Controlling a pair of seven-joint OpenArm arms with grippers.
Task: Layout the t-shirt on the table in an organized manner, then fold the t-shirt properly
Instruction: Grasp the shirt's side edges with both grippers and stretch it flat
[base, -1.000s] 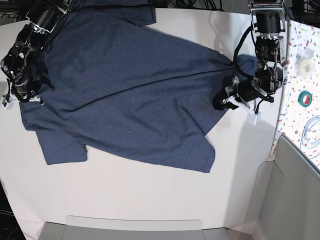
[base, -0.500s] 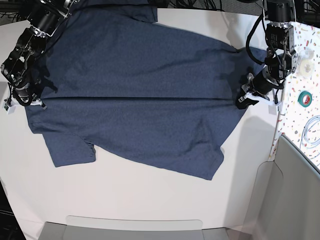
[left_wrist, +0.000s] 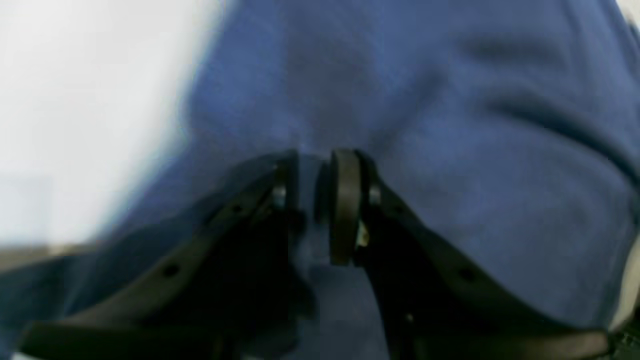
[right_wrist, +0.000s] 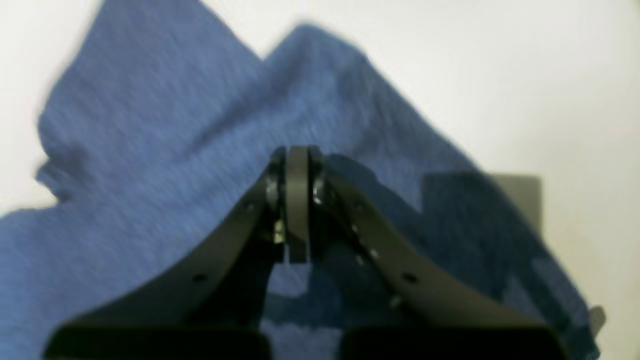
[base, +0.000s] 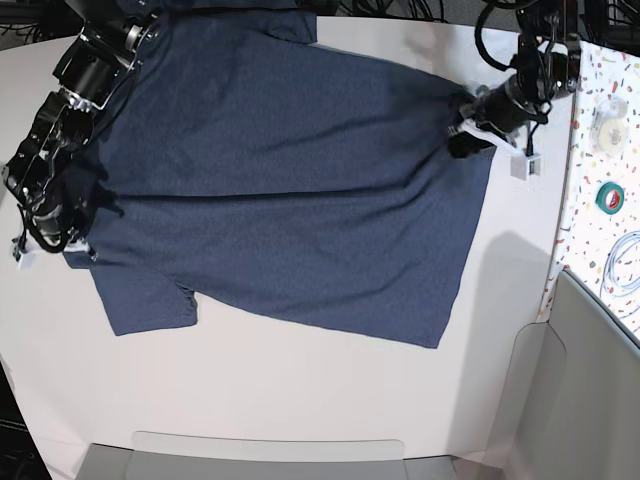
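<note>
The dark blue t-shirt (base: 280, 190) lies spread over the white table (base: 250, 390), one sleeve pointing to the front left. No lettering shows on it. My left gripper (base: 462, 135) is at the shirt's far right corner, shut on the cloth. In the left wrist view its fingertips (left_wrist: 345, 200) pinch a fold of the t-shirt (left_wrist: 500, 175). My right gripper (base: 55, 238) is at the left edge, near the sleeve. In the right wrist view the right gripper (right_wrist: 297, 200) is shut tight on the t-shirt (right_wrist: 150, 150). Both wrist views are blurred.
A speckled strip along the right edge holds a green tape roll (base: 611, 196), a white roll (base: 608, 118) and a coiled cable (base: 625, 262). A grey panel (base: 590, 390) stands at the front right. A pale tray edge (base: 270, 455) lies along the table's front.
My left gripper has carried the shirt's right corner toward the far side, and the cloth now lies wider and flatter. My right gripper has shifted slightly toward the front with its edge.
</note>
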